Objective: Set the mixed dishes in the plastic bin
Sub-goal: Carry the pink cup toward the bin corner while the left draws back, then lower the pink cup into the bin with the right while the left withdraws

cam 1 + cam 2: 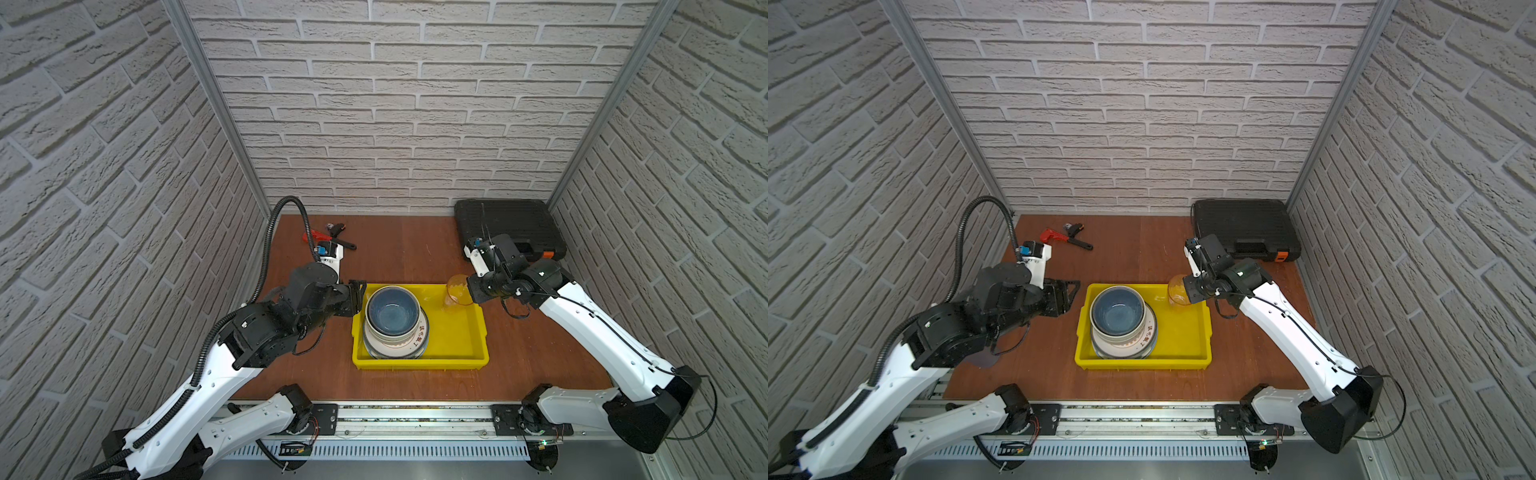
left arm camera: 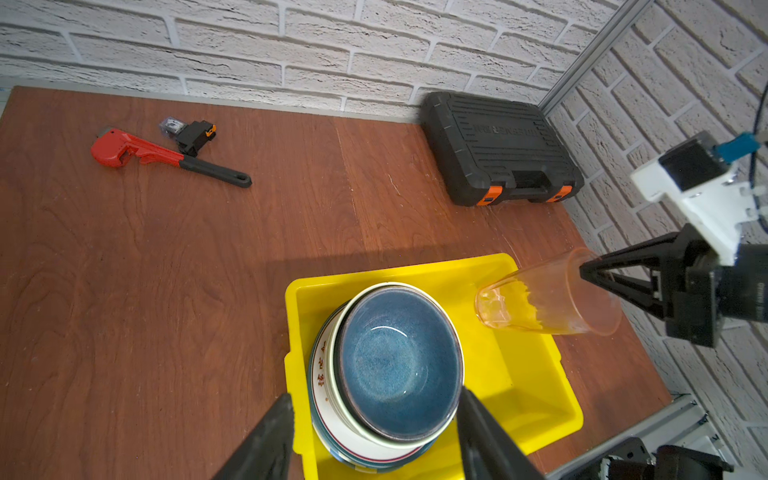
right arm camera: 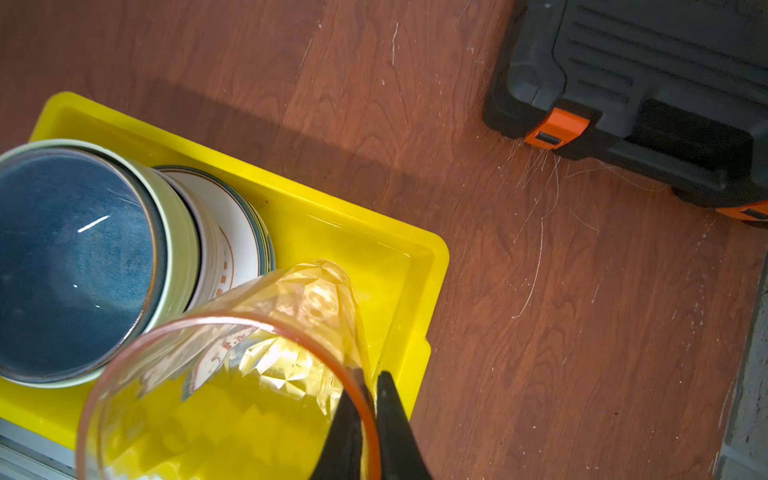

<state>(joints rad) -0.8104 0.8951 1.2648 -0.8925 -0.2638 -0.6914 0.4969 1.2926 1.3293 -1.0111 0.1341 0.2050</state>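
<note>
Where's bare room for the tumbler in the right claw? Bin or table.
Bare: bin floor between dish stack and its right wall, below the tumbler in the right claw; table between wrench and black case. Crowded: bin's left half, stack plus open left claw.

The bin (image 2: 511, 374) is coloured bright yellow; the dark-blue bowl (image 2: 395, 365) is speckled; the pale-green bowl (image 3: 178, 232) is plain; the plate (image 2: 332, 428) is printed white with red characters; the tumbler (image 2: 540, 299) is tinted orange; the wrench (image 2: 170, 158) is red and black; the case (image 2: 498, 145), black with orange latches.
</note>
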